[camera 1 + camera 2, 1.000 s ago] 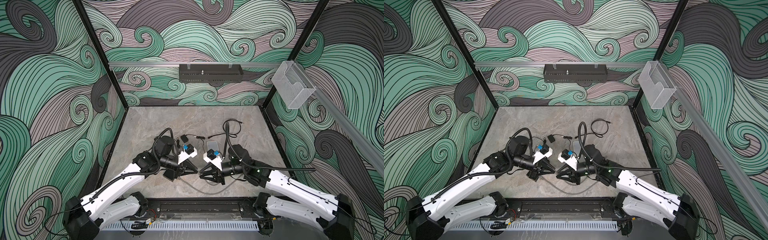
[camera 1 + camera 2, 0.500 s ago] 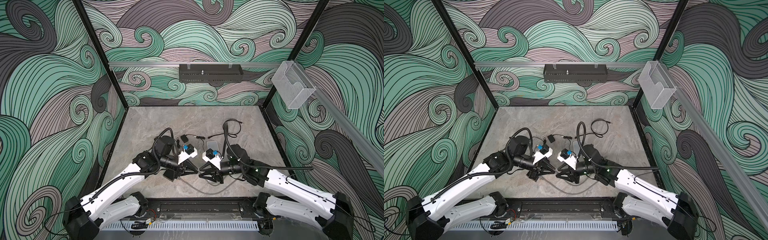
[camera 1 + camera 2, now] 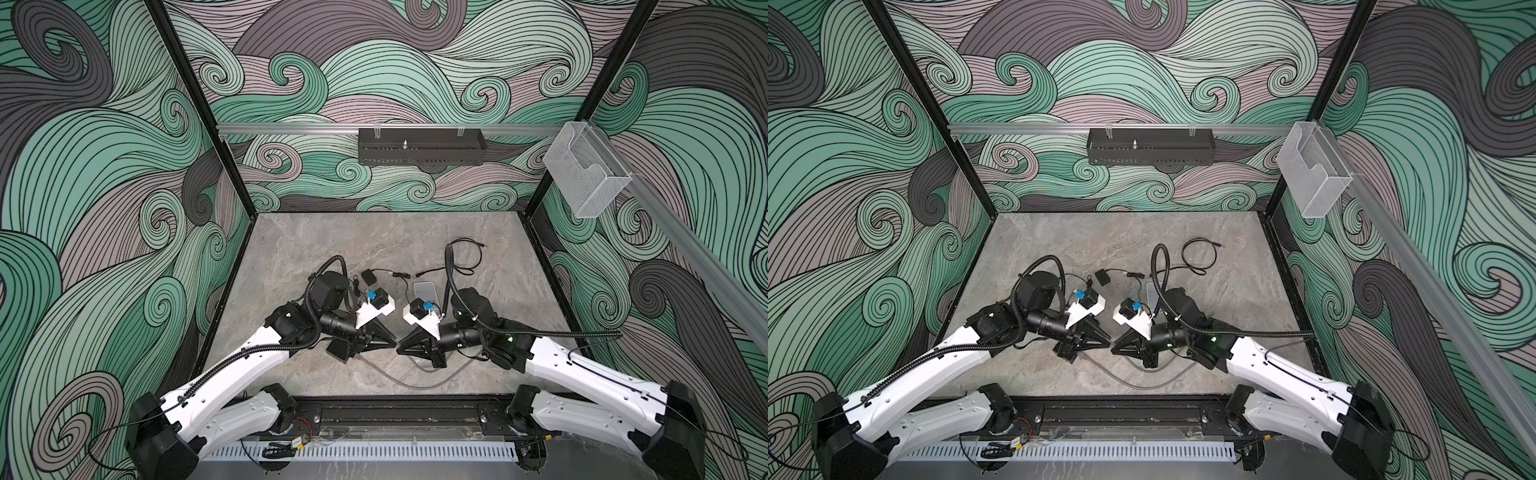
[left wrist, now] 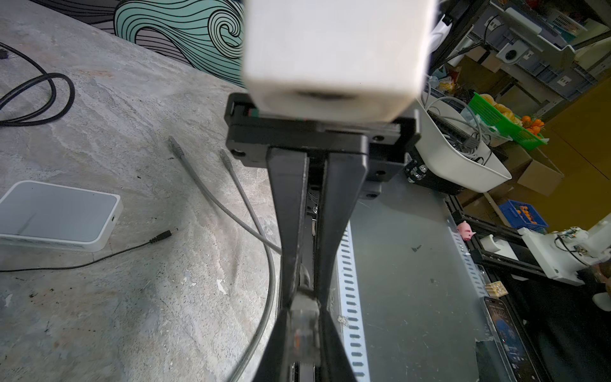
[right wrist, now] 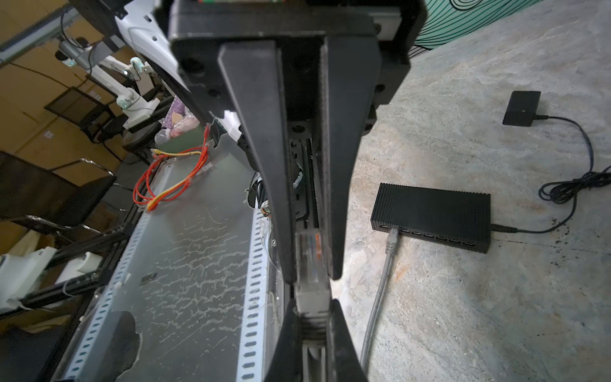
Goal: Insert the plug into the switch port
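The right gripper [image 5: 312, 306], just narrowed, is clamping the RJ45 plug [image 5: 309, 251] by its head; the left gripper [image 5: 310, 276] is apparently still pinching its boot, so a handover is starting.

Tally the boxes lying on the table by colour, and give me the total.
Black boxes: 2, the switch and the small power adapter
White boxes: 1, the flat white box
Total: 3
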### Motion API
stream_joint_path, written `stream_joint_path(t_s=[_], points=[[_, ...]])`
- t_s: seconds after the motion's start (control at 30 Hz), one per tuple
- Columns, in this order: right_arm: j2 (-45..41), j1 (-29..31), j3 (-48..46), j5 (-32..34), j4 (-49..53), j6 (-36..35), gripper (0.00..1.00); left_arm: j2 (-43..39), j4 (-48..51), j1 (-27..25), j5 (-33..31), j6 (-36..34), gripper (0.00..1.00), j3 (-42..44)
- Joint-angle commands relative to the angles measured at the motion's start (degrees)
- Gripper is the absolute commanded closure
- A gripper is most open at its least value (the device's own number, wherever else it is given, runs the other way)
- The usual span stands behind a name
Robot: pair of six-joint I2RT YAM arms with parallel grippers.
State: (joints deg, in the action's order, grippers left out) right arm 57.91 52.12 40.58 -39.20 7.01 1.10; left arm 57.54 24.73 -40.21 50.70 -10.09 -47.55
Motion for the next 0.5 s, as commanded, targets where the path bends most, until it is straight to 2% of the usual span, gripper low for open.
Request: stream_joint_path(t_s=[0.0, 0.03, 0.1, 0.13, 0.2, 0.37, 0.47], points=[[-0.8, 0.1, 0.0, -0.5, -0.9, 0.0, 1.00, -0.3, -0.2, -0.1, -1.5, -0.2, 0.83, -2.2], [-0.9, 0.0, -0.1, 0.3, -0.8, 0.0, 1.00, -0.4, -0.1, -0.1, -2.5, 0.2, 0.76, -2.2], [-1.2, -0.1, 0.0, 2.9, 0.7, 0.0, 1.00, -0.9, -0.4, -0.1, -5.8, 2.5, 0.53, -1.9], [-1.2, -0.2, 0.2, 4.4, 1.9, -0.2, 1.00, -1.4, -1.1, -0.1, -7.9, 4.3, 0.45, -1.7], [-0.8, -0.2, 1.5, 9.1, 5.9, -1.3, 1.00, -2.3, -3.1, -0.1, -16.1, 11.6, 0.35, -0.8], [0.3, -0.1, 2.9, 19.1, 11.3, -3.3, 1.00, -4.5, -2.9, 0.0, -39.2, 32.8, 0.33, 2.4], [0.8, 0.0, 1.3, 22.4, 9.0, -2.1, 1.00, -5.4, -1.7, 0.8, -49.4, 42.2, 0.33, 6.7]])
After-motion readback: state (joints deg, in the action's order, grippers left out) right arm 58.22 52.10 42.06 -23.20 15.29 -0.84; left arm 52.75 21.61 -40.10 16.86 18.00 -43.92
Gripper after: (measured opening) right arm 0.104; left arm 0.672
